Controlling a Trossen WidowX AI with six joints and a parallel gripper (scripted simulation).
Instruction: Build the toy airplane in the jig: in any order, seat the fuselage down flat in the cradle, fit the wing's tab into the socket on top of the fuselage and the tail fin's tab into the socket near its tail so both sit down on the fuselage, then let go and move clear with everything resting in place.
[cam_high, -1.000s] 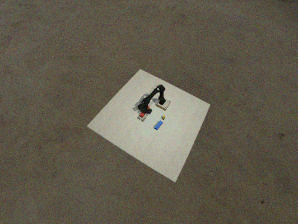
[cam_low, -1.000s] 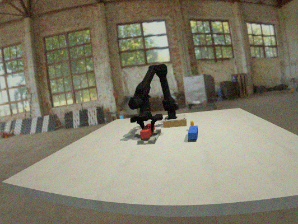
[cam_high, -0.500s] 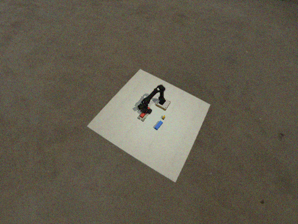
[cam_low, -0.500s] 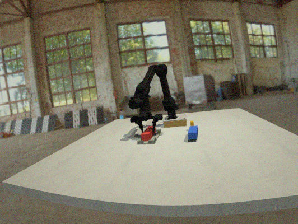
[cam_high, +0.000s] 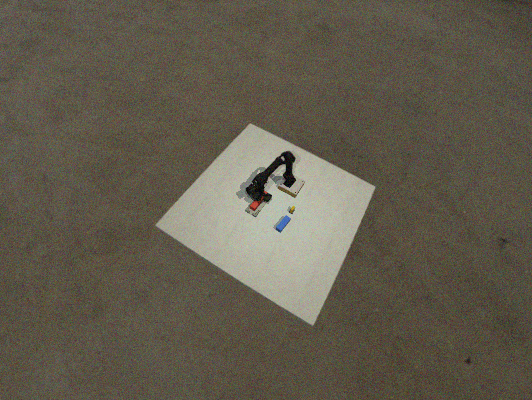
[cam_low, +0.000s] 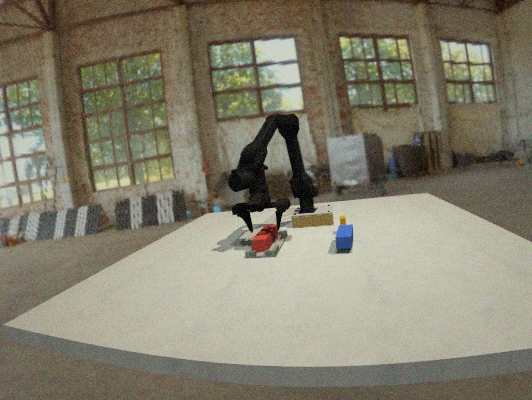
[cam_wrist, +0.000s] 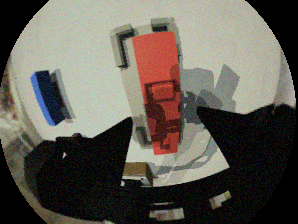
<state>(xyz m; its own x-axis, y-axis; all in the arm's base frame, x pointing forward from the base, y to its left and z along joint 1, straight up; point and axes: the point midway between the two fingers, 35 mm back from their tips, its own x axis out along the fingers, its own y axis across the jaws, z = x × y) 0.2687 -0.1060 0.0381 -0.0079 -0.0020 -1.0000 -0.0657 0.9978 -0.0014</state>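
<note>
The red fuselage (cam_high: 255, 205) (cam_low: 261, 243) (cam_wrist: 155, 55) lies in or on the grey cradle (cam_low: 252, 254) (cam_wrist: 131, 82). In the wrist view it sits toward the cradle's right side, and its near end reaches past the cradle; whether it is fully flat I cannot tell. My gripper (cam_low: 265, 229) (cam_wrist: 165, 115) is open and empty, its fingers apart on either side of the fuselage's rear part, tips near its top. The blue wing (cam_high: 283, 223) (cam_low: 344, 237) (cam_wrist: 47, 97) lies apart from the cradle. The small yellow tail fin (cam_high: 292, 209) (cam_low: 343, 219) stands near it, out of the wrist view.
The arm's base block (cam_high: 291, 188) (cam_low: 312, 220) (cam_wrist: 137, 171) is behind the cradle. The wing and fin are on the right of the cradle in the top and exterior views. The pale table top (cam_high: 240, 245) (cam_low: 200, 310) bears everything. The arm's shadow falls across the fuselage and beside the cradle.
</note>
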